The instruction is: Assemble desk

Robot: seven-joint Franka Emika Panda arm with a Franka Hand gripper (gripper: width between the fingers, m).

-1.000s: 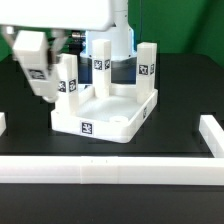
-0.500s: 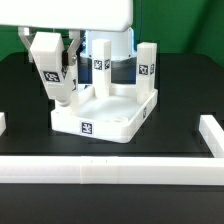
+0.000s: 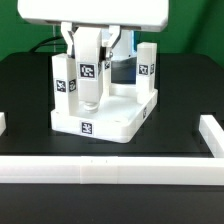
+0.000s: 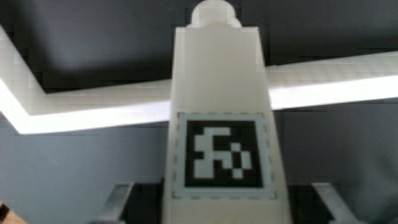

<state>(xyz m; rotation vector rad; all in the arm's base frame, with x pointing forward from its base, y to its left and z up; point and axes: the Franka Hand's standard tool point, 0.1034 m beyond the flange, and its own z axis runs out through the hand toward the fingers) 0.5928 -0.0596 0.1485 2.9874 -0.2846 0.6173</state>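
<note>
Desk top sits mid-table with three legs already standing in its corner sockets. The gripper has its jaws clamped on the fourth leg, hovering over the top, so it's nearly done

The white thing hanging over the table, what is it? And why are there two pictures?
That is a robot arm, and it is building a little desk. One picture comes from a camera standing off to the side. The other comes from a camera on the arm's wrist, looking down past its claw.

On the black table the desk top lies upside down, like a white tray. White legs already stand in its corners, each with a black-and-white sticker that cameras can read. Long white border bars edge the table.

The claw is holding one more leg above the tray. In the wrist picture you see that leg up close, with its round peg at the far end.
</note>
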